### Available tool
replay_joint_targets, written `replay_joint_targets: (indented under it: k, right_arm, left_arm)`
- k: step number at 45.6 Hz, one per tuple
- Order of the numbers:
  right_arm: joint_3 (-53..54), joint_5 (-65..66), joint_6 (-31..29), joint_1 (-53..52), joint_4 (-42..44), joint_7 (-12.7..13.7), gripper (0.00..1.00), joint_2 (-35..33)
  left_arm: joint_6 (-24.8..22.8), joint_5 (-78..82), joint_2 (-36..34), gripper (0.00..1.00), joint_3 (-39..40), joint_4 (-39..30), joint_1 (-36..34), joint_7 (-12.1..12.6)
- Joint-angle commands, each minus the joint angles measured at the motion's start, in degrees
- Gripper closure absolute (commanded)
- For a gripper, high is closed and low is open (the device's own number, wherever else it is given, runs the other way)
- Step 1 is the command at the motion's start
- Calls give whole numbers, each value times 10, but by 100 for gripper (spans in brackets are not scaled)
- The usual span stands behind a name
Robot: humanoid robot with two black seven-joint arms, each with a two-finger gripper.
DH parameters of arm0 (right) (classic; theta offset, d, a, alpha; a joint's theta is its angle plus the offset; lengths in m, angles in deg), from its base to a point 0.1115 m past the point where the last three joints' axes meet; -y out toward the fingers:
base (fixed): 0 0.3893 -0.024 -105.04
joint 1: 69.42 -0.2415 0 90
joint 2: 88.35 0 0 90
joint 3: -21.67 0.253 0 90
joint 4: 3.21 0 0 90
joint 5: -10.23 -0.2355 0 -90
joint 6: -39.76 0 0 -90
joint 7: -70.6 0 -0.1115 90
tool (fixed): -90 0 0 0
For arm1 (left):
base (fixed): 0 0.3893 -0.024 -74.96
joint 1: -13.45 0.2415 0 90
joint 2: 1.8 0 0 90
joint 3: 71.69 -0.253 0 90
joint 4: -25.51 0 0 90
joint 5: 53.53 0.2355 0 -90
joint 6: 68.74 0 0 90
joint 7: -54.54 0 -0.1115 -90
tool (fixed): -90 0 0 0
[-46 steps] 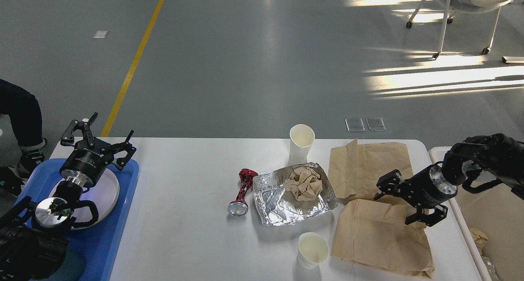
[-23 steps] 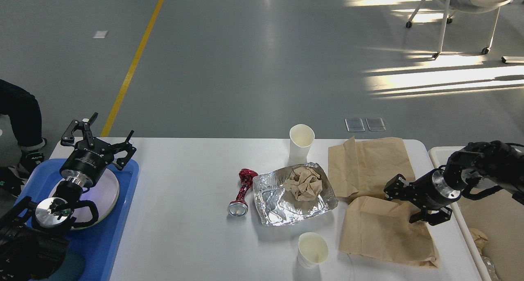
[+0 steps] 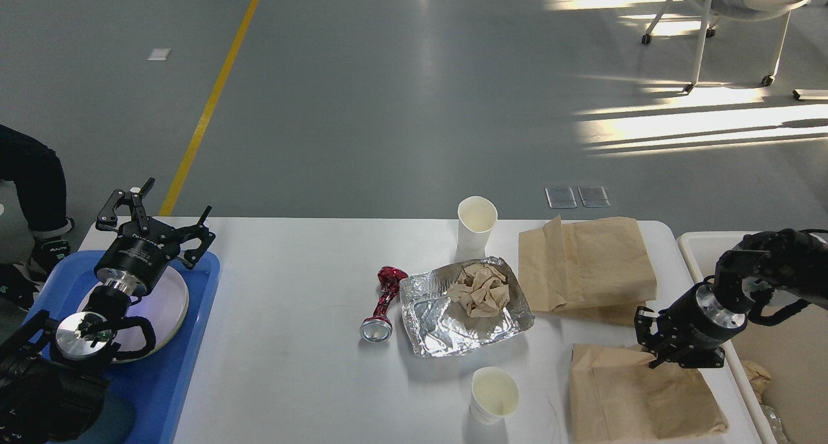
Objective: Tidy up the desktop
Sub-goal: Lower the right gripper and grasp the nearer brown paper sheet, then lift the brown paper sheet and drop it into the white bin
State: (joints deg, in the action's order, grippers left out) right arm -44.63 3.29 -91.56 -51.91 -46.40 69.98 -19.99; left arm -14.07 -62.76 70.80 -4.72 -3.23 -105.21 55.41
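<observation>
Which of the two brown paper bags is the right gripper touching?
The near brown paper bag, at the front right corner of the white desktop. The right gripper is on its top edge. The far brown paper bag lies flat and untouched.

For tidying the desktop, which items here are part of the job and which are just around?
Job:
desktop
near paper bag, at right pincer
far paper bag
foil tray
crushed red can
two paper cups

Around:
blue tray
white bin
chair
</observation>
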Motion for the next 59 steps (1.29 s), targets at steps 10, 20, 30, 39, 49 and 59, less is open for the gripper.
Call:
replay_joint_targets:
  k: [10, 20, 30, 39, 49, 59]
  right_arm:
    - [-20, 2, -128, -125, -51, 0, 100, -89]
    - [-69, 2, -137, -230, -75, 0, 100, -135]
    - [-57, 0, -137, -395, -69, -2, 100, -181]
    - [21, -8, -137, -464, -57, -1, 100, -205]
    - [86, -6, -137, -451, -14, -1, 100, -208]
    - [117, -28, -34, -290, 31, -1, 100, -211]
  left_arm:
    - [0, 0, 0, 4, 0, 0, 0, 0]
    - [0, 0, 0, 4, 0, 0, 0, 0]
    - [0, 0, 0, 4, 0, 0, 0, 0]
    - [0, 0, 0, 4, 0, 0, 0, 0]
    - [0, 0, 0, 4, 0, 0, 0, -1]
    - [0, 0, 0, 4, 0, 0, 0, 0]
